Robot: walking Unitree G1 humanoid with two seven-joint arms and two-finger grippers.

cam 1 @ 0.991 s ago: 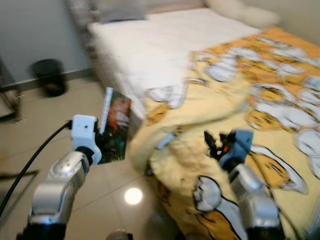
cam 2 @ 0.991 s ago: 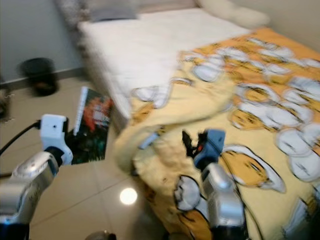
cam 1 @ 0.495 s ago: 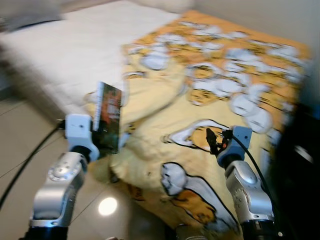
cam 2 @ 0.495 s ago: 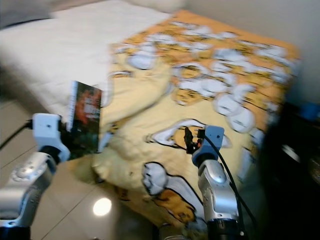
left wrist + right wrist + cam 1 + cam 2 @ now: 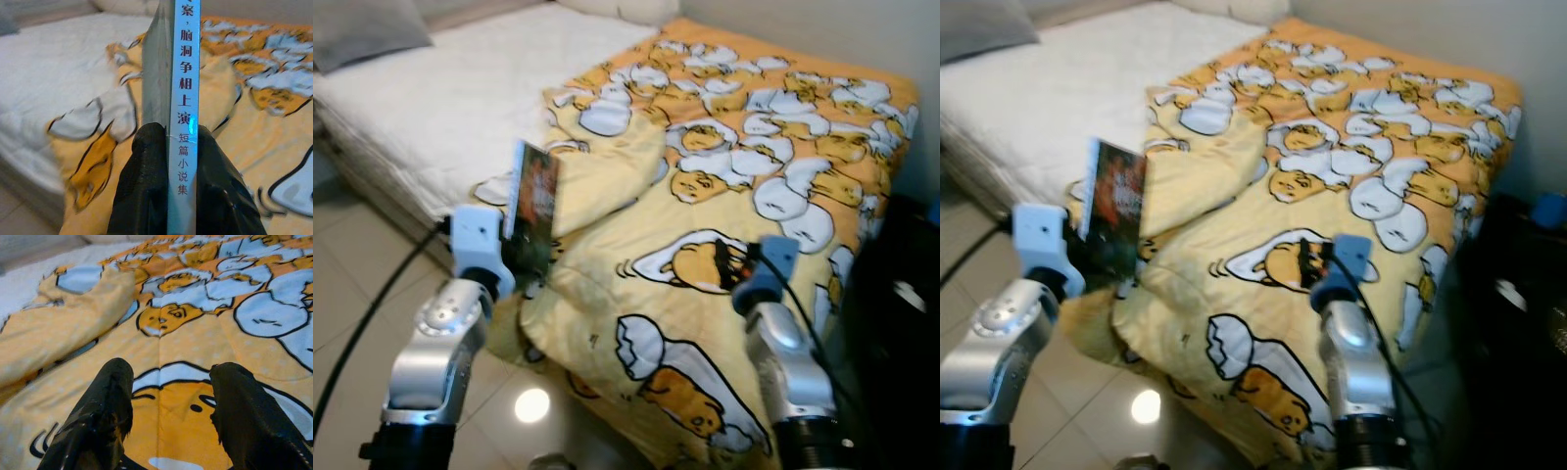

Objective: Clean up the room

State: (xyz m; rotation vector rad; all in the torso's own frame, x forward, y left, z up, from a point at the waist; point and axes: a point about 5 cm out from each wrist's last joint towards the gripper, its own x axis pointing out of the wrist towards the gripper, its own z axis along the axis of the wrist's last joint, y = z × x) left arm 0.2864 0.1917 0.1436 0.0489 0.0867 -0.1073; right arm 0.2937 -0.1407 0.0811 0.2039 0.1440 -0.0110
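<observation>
Left tool (image 5: 168, 161) pinched a thin paperback book (image 5: 534, 201) with a dark, reddish cover, its two black fingers (image 5: 142, 181) pressed against both faces near the lower end of the pale blue spine, which carried printed Chinese characters. That book stood upright in the grip on the left of the scene, held above the near left edge of the wide bed (image 5: 421, 108) with the white mattress cover. A crumpled yellow blanket printed with cartoon egg-yolk figures (image 5: 734, 166) covered the right and near parts of the bed and hung over its near edge toward the glossy beige tiled floor (image 5: 352, 294). A grey pillow (image 5: 367, 29) lay at the far left of the bed. On the right, the right tool (image 5: 168, 396) hovered low over the yellow blanket, fingers spread apart and holding nothing.
</observation>
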